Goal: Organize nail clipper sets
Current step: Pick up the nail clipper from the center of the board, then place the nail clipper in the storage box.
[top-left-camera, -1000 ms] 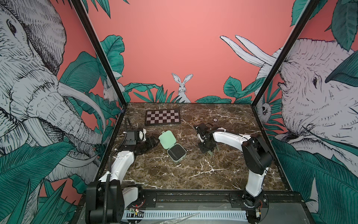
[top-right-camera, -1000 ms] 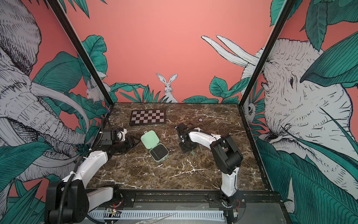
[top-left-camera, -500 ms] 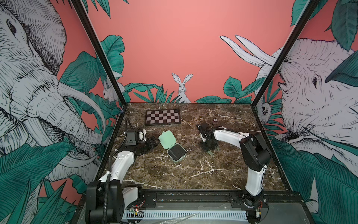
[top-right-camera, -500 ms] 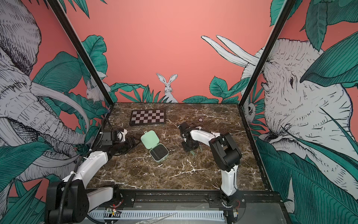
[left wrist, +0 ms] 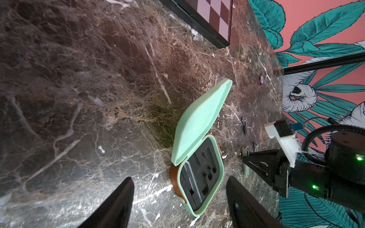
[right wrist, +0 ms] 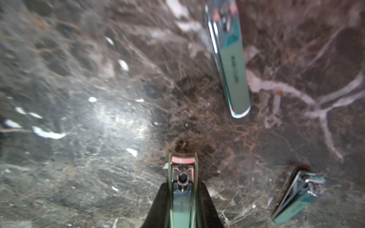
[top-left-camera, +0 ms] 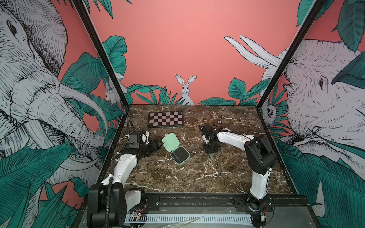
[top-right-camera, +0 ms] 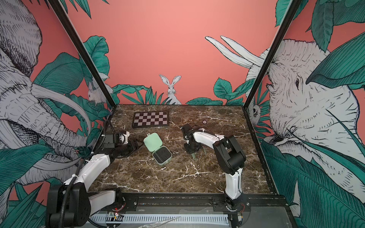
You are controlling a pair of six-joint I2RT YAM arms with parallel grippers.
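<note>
The mint-green case [top-left-camera: 170,141] lies open at mid-table, and its dark inner tray [top-left-camera: 179,155] holds no tools in both top views [top-right-camera: 162,155]. My left gripper [top-left-camera: 158,144] stands open just left of the case lid, its fingers [left wrist: 118,197] aimed toward the case [left wrist: 199,177]. My right gripper [top-left-camera: 212,152] is right of the case, low over the marble. It is shut on a pale-green nail clipper [right wrist: 182,167] that juts out past its fingertips [right wrist: 203,197]. A long clipper [right wrist: 229,65] and a shorter one [right wrist: 296,197] lie loose nearby.
A brown-and-pale checkerboard [top-left-camera: 166,119] lies flat at the back of the marble table [top-left-camera: 197,177]. A small round disc [top-left-camera: 219,122] sits behind the right arm. A loose pale-green tool [top-left-camera: 222,151] lies right of the right gripper. Painted walls close in the left, right and back.
The right gripper's jaws have closed onto the nail clipper, and its wrist has shifted slightly. The left arm and the case have stayed put.
</note>
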